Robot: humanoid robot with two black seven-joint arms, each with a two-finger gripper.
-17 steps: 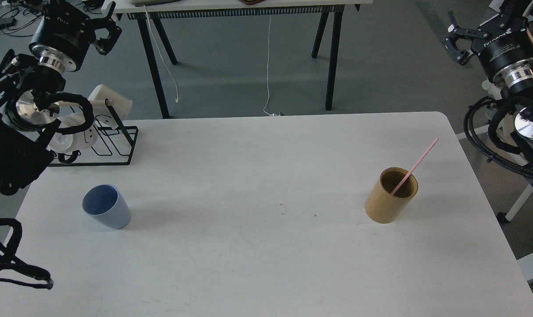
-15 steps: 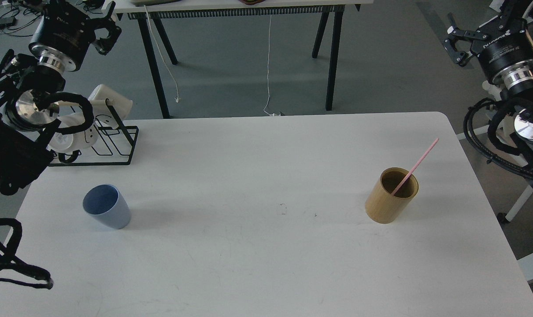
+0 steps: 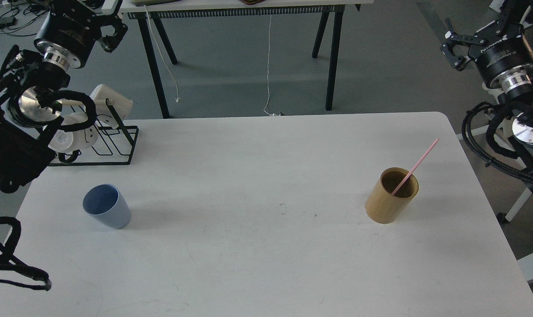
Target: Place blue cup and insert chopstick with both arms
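Nothing is done yet: the blue cup point(image 3: 106, 211) sits alone on the tabletop point(image 3: 266, 176), the pink chopstick point(image 3: 415, 167) leans in the bamboo holder point(image 3: 392, 200), and the left gripper point(image 3: 112, 33) and right gripper point(image 3: 455, 44) hover far away, fingers apart, holding nothing.

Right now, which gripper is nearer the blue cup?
Left. The left gripper is raised above and behind the blue cup, off the table's left rear; the right gripper hangs far across, past the right edge.
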